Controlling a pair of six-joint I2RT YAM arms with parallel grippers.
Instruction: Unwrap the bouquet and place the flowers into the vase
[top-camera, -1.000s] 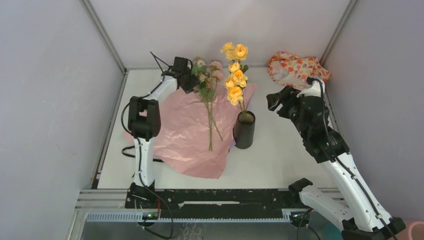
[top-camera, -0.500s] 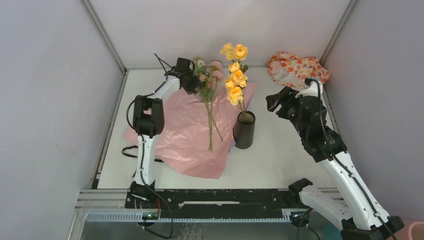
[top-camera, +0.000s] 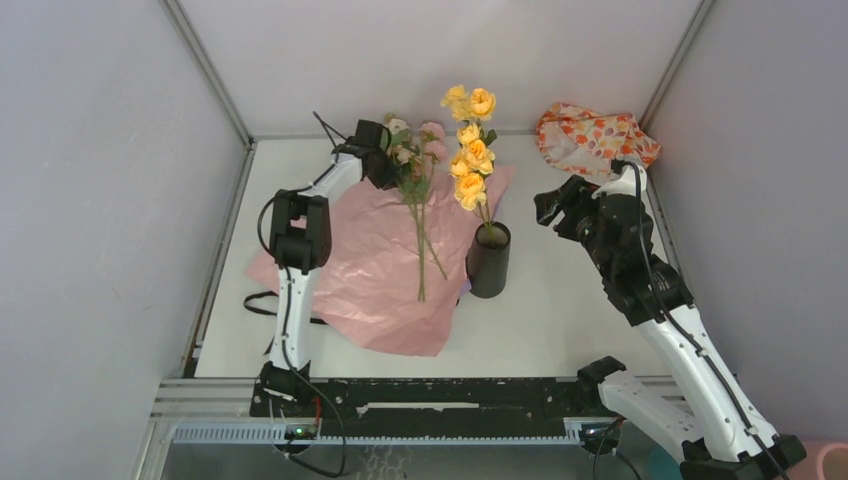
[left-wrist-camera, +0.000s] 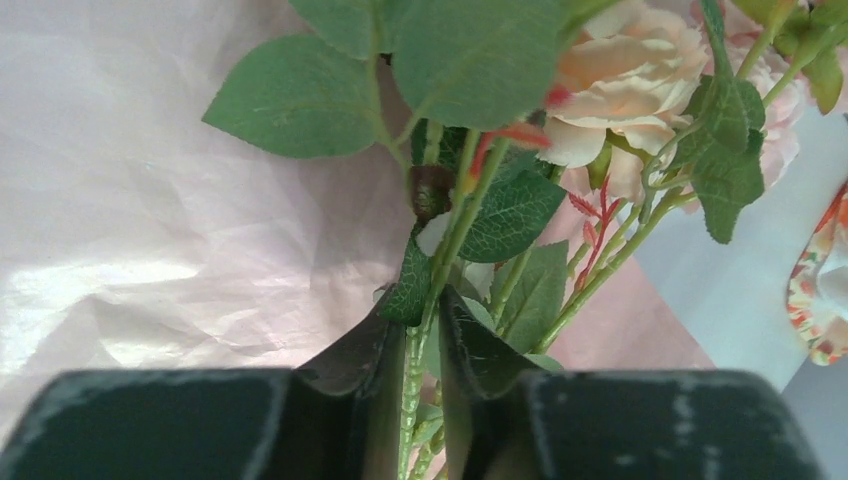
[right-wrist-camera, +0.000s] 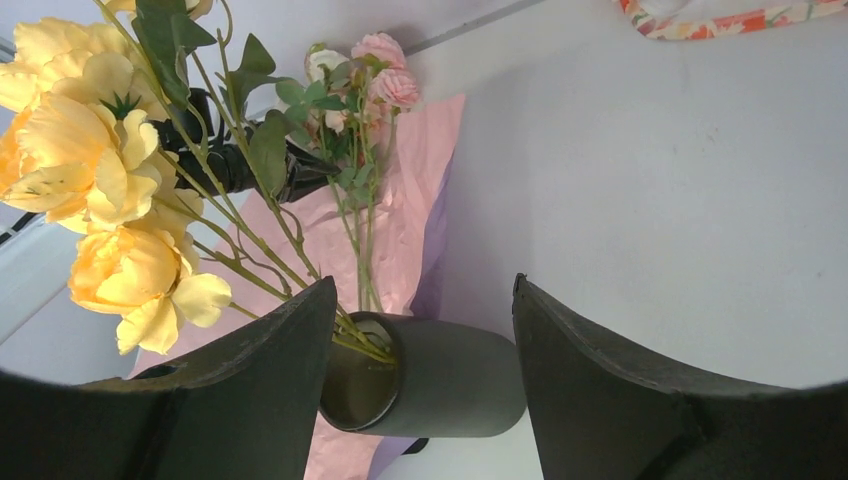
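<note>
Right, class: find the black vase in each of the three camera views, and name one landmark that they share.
Top external: vase stands right of centre, at the right edge of the pink paper, yellow flowers in it.
Left wrist: not in it; only pink flowers over the paper.
Right wrist: vase at bottom centre, yellow flowers rising to the upper left.
Shared landmark: the pink paper, in all three.
</note>
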